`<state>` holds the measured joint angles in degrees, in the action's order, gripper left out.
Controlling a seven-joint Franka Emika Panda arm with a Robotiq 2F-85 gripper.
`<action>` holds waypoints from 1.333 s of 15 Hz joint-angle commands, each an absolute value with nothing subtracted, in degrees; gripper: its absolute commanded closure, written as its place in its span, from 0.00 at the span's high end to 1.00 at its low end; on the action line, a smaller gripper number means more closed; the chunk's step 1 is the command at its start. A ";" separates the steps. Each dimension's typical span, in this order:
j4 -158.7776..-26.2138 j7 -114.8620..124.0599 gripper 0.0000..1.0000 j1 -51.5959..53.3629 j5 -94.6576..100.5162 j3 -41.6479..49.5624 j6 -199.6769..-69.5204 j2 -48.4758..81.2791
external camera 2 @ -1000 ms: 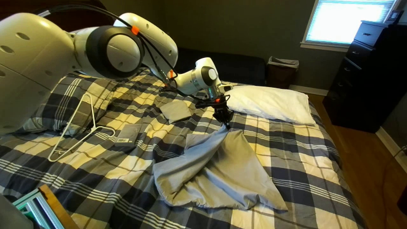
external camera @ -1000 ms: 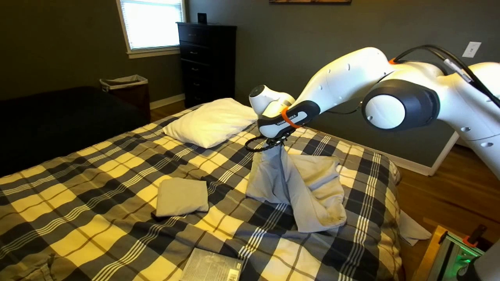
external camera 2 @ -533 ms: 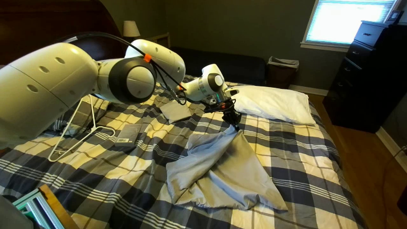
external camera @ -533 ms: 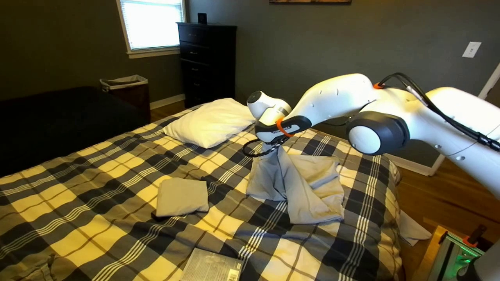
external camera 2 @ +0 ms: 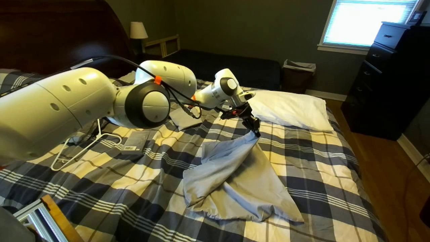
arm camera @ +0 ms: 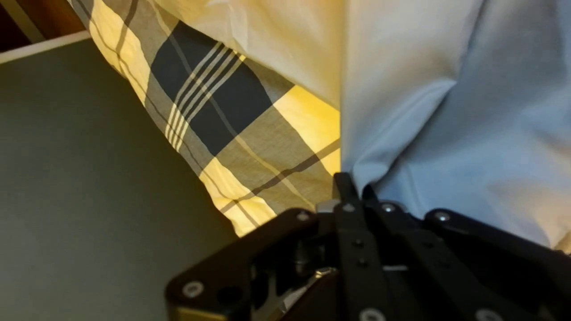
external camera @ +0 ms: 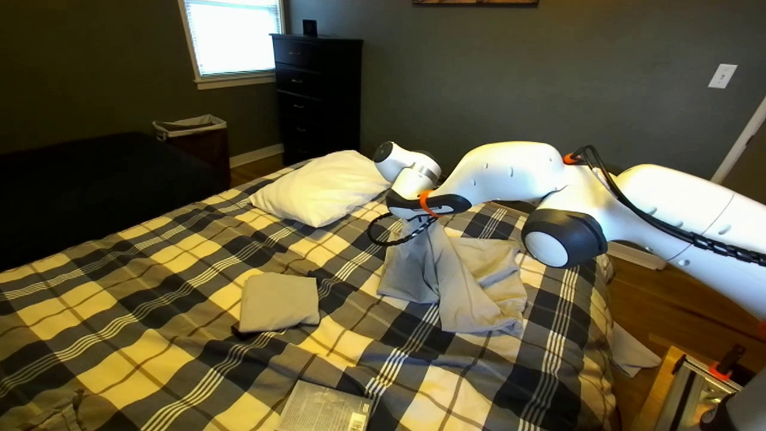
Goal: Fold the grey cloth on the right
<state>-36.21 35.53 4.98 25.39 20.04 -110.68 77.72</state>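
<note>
The grey cloth lies partly folded and rumpled on the plaid bed; it shows in both exterior views [external camera: 470, 293] [external camera 2: 245, 188]. One part of it is pulled over the rest in a diagonal fold that rises to my gripper [external camera 2: 256, 133]. In the wrist view the gripper [arm camera: 355, 185] is shut on a pinched edge of the cloth [arm camera: 499, 133], with a crease running up from between the fingertips. The gripper holds this edge a little above the bed at the side towards the white pillow. In an exterior view the wrist mostly hides the fingers.
A folded grey cloth [external camera: 279, 302] lies apart on the bed [external camera: 179, 287]. A white pillow [external camera 2: 285, 109] lies beyond the gripper. A flat grey package [external camera: 326, 407] and a white hanger [external camera 2: 97, 137] also lie on the bed. A dark dresser [external camera: 320, 96] stands against the wall.
The arm has lowered and stretched out. The gripper has moved away from the base, drawing the held edge along. The cloth's folded-over part has slid the same way.
</note>
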 commanded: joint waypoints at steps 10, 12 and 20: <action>-26.41 51.14 0.76 3.51 24.18 21.05 -106.48 81.90; -26.59 55.65 0.92 3.80 23.72 20.68 -105.61 80.97; -30.60 45.00 1.00 6.38 20.67 11.97 -104.51 77.10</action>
<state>-28.06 50.32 5.50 22.89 15.50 -106.78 78.97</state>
